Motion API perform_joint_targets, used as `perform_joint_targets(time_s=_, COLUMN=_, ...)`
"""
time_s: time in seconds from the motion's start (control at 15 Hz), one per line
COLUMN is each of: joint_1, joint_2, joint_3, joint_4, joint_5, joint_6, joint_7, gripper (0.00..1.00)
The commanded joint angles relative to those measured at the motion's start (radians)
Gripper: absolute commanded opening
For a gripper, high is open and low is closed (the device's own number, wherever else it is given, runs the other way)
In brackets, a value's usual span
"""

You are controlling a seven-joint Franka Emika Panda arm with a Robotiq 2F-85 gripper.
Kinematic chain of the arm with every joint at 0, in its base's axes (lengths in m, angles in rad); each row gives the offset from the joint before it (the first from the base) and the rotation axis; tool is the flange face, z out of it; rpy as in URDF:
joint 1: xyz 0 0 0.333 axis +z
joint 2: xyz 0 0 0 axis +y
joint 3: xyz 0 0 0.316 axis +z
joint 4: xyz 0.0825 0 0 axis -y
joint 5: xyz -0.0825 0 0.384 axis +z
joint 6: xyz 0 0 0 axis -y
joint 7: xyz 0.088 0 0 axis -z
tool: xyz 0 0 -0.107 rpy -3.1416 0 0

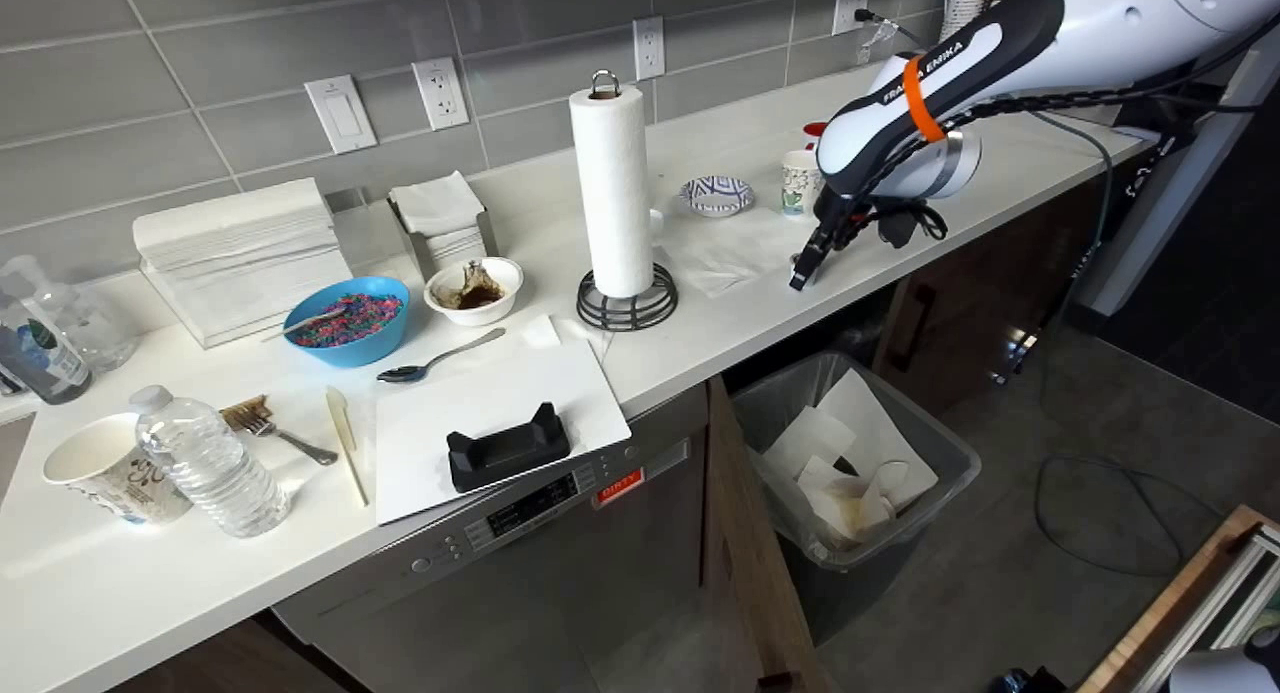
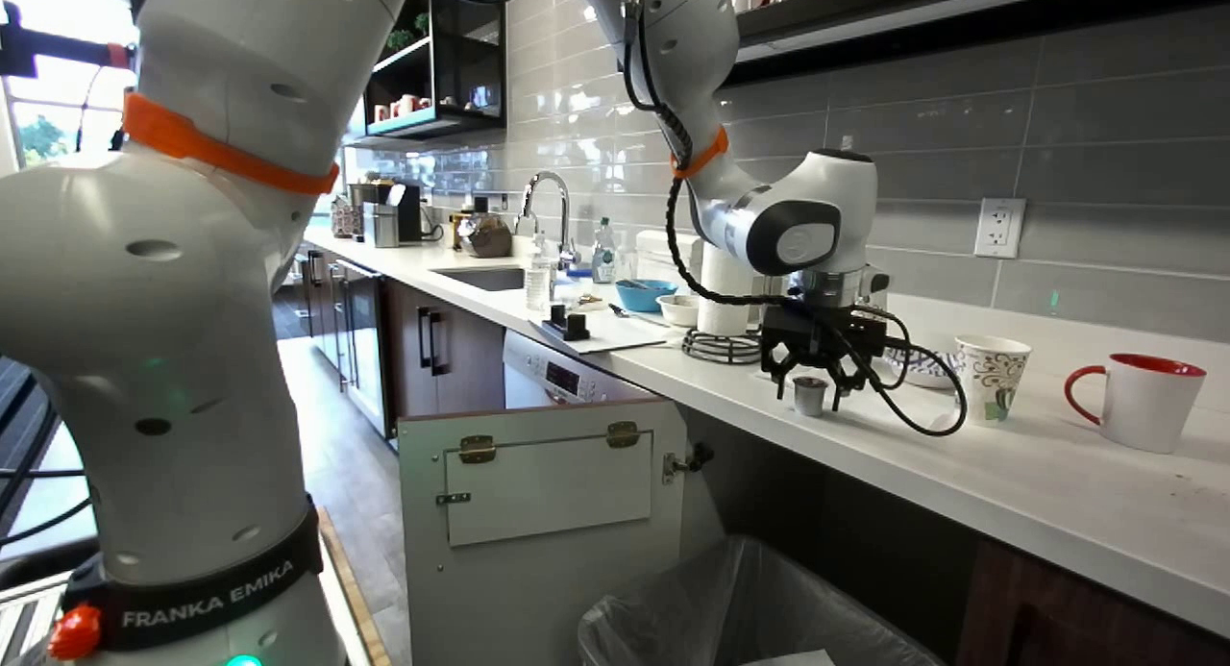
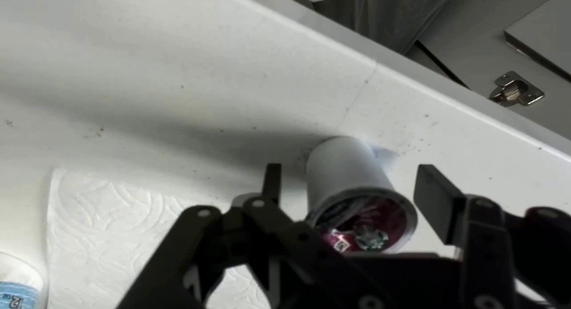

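A small grey coffee pod [image 3: 341,166] stands on the white counter, its torn dark-red lid with a round green mark facing the wrist camera. My gripper [image 3: 352,188] is lowered around it, one finger on each side, with a gap showing between the pod and each of the black pads [image 3: 437,202]. An exterior view also shows the pod [image 2: 810,397] between the fingers of the downward-pointing gripper [image 2: 809,387]. From another side, the gripper [image 1: 803,271] reaches down near the counter's front edge, and the pod is mostly hidden there.
A paper towel sheet [image 3: 107,237] lies beside the pod. Nearby are a patterned plate [image 1: 717,195], a paper cup [image 2: 990,378], a red-rimmed mug [image 2: 1143,402] and a paper towel roll [image 1: 612,193]. Below the counter edge, a lined bin [image 1: 955,473] stands by an open cabinet door [image 2: 538,570].
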Motion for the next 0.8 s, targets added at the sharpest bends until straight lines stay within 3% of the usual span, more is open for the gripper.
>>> perform_joint_targets(time_s=0.0, joint_1=-0.012, joint_2=0.016, joint_3=0.012, joint_4=0.014, joint_5=0.006, joint_6=0.007, joint_7=-0.012, gripper=0.95)
perform_joint_targets(time_s=0.4, joint_1=0.000, joint_2=0.014, joint_3=-0.004, joint_4=0.011, joint_5=-0.016, joint_6=-0.013, joint_7=0.018, gripper=0.41)
perform_joint_targets(time_s=0.6, joint_1=0.001, joint_2=0.014, joint_3=-0.007, joint_4=0.008, joint_5=-0.018, joint_6=-0.013, joint_7=0.026, gripper=0.20)
perform_joint_targets(time_s=0.73, joint_1=0.000, joint_2=0.015, joint_3=-0.007, joint_4=0.008, joint_5=-0.017, joint_6=-0.014, joint_7=0.027, gripper=0.17)
